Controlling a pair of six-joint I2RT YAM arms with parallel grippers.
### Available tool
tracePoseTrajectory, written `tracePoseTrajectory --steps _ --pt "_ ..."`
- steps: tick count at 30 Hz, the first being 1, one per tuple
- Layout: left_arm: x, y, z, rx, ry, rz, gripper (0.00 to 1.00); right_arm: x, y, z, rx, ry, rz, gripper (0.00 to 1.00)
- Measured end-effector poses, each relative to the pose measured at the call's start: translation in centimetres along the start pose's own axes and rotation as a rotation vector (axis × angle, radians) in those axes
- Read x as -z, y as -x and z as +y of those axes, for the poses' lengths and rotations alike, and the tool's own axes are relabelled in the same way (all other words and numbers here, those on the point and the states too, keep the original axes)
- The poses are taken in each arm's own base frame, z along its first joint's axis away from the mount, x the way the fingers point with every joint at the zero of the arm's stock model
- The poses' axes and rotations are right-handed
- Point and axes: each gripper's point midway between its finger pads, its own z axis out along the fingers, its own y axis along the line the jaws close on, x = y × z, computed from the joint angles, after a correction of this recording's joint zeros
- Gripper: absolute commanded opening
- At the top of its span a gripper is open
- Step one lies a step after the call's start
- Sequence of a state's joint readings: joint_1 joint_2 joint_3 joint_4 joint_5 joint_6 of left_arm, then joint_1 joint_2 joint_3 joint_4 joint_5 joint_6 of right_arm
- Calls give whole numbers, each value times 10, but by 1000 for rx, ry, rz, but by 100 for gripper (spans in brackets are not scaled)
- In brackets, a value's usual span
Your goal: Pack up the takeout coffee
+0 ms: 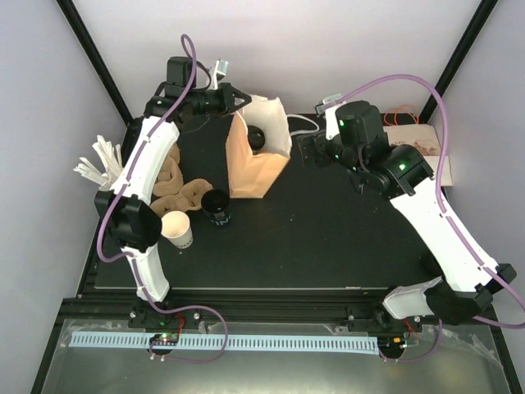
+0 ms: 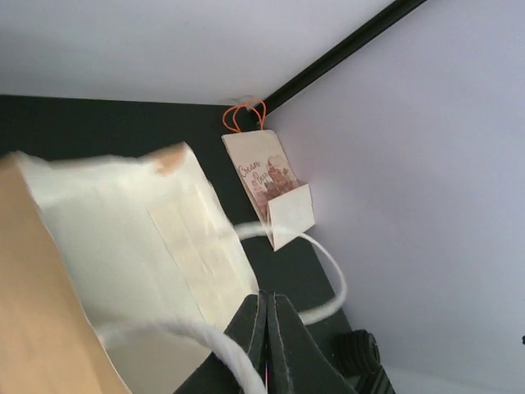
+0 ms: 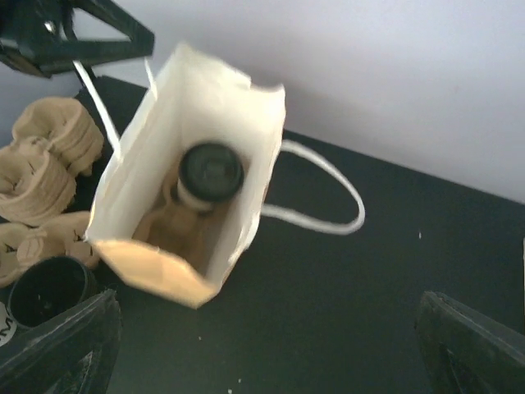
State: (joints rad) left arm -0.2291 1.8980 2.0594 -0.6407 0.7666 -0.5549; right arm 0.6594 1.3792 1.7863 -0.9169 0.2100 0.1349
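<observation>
Brown kraft paper bag [image 1: 261, 160]: it stands upright and open at the rear centre of the black table [image 1: 328, 238]. A coffee cup [image 3: 212, 172] with a black lid sits upright inside it, at the bottom.

The left gripper [image 1: 240, 100] is at the bag's rear left rim. Its fingers [image 2: 283, 336] are pressed together on the white handle [image 3: 97, 107], which runs straight from them down to the rim. The second handle [image 3: 328, 205] lies slack on the table at the bag's right side.

The right gripper [image 3: 262, 351] hangs above and just right of the bag, its fingers spread wide and holding nothing.

Left of the bag are a stack of pulp carriers [image 1: 174, 185], an open black cup [image 1: 216, 207] and a white paper cup [image 1: 177, 230]. Both cups are outside the bag. Pale sticks [image 1: 98, 160] lie at the left table edge. A printed card [image 1: 418, 141] lies at the rear right corner.
</observation>
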Motion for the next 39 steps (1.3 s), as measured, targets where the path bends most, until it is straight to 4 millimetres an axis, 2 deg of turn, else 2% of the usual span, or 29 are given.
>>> tracePoseTrajectory --steps 4,8,11,15,18,22,24,25,27,29,30,33,34,37,39 --pt "1 -4 8 3 8 -6 28 -6 -16 -2 -30 -16 44 96" --pt "3 -14 19 27 39 7 36 -17 -19 -2 -64 -33 90 96" --pt "9 -16 26 26 82 5 59 -29 -19 2 -84 -34 122 96" --pt "35 -12 30 6 163 -31 86 -37 -33 6 -97 -21 181 95" --pt "61 -10 25 -26 228 -75 98 -38 -40 9 -112 -6 203 93" --pt "104 -23 10 -75 290 -133 99 -41 -49 10 -136 -5 229 92" --pt "132 -44 2 -83 318 -157 99 -41 -51 11 -144 -4 240 92" --pt "135 -47 1 -80 322 -157 99 -41 -52 11 -146 -2 243 91" --pt "155 -68 3 -37 339 -184 99 -42 -55 12 -156 1 249 91" --pt "171 -96 18 48 364 -200 76 -44 -62 12 -167 -1 265 91" --pt "176 -112 28 99 367 -200 70 -45 -66 13 -172 0 273 90" --pt "174 -162 57 228 376 -131 63 -47 -80 13 -189 -4 303 90" --pt "171 -172 62 256 378 -102 61 -47 -84 13 -194 -2 313 90" --pt "164 -192 79 322 411 -14 55 -49 -92 15 -209 5 331 90" --pt "161 -201 88 346 435 43 44 -49 -95 16 -216 10 335 90"
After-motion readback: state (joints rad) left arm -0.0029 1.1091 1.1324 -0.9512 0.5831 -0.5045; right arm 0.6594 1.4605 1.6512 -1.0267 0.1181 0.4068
